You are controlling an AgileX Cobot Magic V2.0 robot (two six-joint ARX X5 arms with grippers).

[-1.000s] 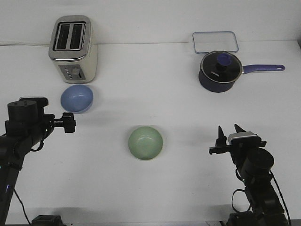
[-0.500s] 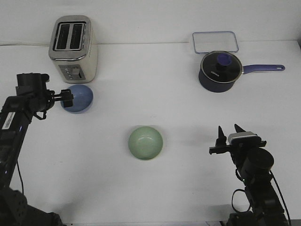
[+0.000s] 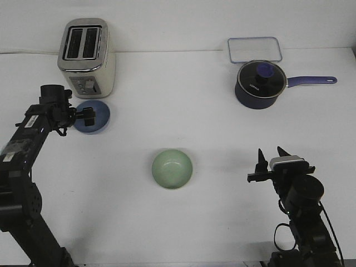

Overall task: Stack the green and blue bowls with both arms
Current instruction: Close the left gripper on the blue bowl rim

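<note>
The light blue bowl [image 3: 95,117] sits on the white table just in front of the toaster, at the left. The pale green bowl [image 3: 172,168] sits open side up near the table's middle. My left gripper [image 3: 89,117] reaches over the blue bowl from the left, its fingers above the bowl's middle; I cannot tell whether they are open or shut. My right gripper [image 3: 271,156] stands open and empty at the front right, well right of the green bowl.
A silver toaster [image 3: 87,58] stands at the back left, close behind the blue bowl. A dark navy saucepan with a purple handle [image 3: 260,83] and a clear lidded container [image 3: 254,49] stand at the back right.
My left arm has swung forward and right, from short of the blue bowl to over it. The right arm and both bowls have not moved.
</note>
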